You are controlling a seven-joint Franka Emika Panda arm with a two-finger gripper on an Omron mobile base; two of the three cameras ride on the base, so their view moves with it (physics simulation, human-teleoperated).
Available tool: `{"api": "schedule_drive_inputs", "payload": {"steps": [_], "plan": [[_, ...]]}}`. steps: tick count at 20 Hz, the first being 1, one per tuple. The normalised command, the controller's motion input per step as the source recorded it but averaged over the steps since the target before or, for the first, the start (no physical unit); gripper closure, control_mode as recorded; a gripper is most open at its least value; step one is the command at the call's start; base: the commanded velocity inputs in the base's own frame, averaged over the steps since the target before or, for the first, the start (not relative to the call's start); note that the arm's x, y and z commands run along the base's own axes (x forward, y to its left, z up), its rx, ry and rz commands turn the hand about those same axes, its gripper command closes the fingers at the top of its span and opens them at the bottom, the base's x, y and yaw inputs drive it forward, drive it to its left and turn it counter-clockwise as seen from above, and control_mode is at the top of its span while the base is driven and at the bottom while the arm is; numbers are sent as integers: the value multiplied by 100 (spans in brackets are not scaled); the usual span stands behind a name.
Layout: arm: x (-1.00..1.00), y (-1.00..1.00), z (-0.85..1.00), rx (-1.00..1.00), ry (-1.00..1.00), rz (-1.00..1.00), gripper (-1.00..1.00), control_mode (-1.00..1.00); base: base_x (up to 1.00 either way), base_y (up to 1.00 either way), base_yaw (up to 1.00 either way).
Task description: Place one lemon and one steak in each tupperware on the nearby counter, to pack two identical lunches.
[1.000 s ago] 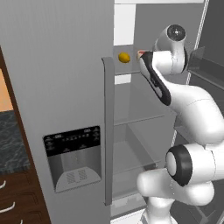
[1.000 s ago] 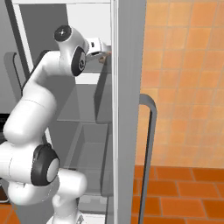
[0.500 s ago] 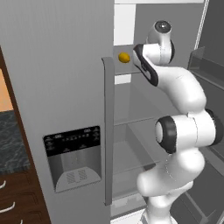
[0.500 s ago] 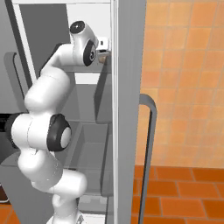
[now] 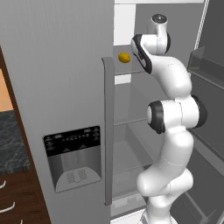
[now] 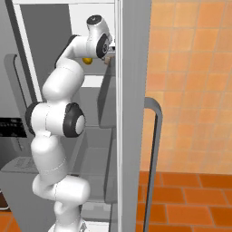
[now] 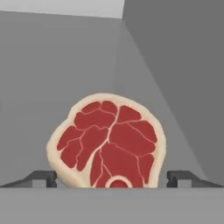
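Writing: none legible; on the closed fridge door (image 5: 57, 87) a dark dispenser panel (image 5: 73, 141) carries a row of small pale marks, too small to be read.
Steak: a red, cream-rimmed steak (image 7: 108, 142) is seen in hand view, lying on the grey fridge shelf (image 7: 52, 78); its near edge is cut off at the bottom of the view.
Claw: the gripper (image 7: 112, 178) is spread wide, nothing grasped; one dark fingertip (image 7: 39, 177) stands to one side of the steak, the other to the opp. side, both apart from the meat.
Steak vs claw: the steak lies between the fingertips and just ahead of them; contact cannot be told.
Lemon: a yellow lemon (image 5: 124, 57) rests on the upper shelf, just beside the arm's (image 5: 173, 118) wrist in left base view; in right base view only a sliver of it (image 6: 87, 60) is seen under the forearm.
Hidden: in both base views the hand is tucked inside the fridge, behind the wrist and the open door's edge; only a bit of the steak is made out, just below the hand in right base view.
Counter: a strip of speckled counter (image 5: 11, 140) w/ brown drawers (image 5: 19, 203) below is cut off at left edge of left base view.
Surroundings: orange tiled wall (image 6: 190, 68) and floor are seen at right of the open door (image 6: 133, 113).
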Motion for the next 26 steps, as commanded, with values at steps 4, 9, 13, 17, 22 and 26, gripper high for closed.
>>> {"api": "schedule_drive_inputs", "payload": {"steps": [4,9,13,17,22,26], "plan": [[-1,-2,-2,4,-2,4,-100,-100,0,0,0],[-29,0,-32,0,-14,5,-100,-100,0,0,0],[-28,0,-56,0,-23,0,-100,-100,0,0,0],[-9,14,-65,0,-10,0,-100,-100,0,0,0],[38,8,-16,0,0,0,-100,-100,0,0,0],[51,-4,11,0,0,-2,-100,-100,0,0,0]]}}
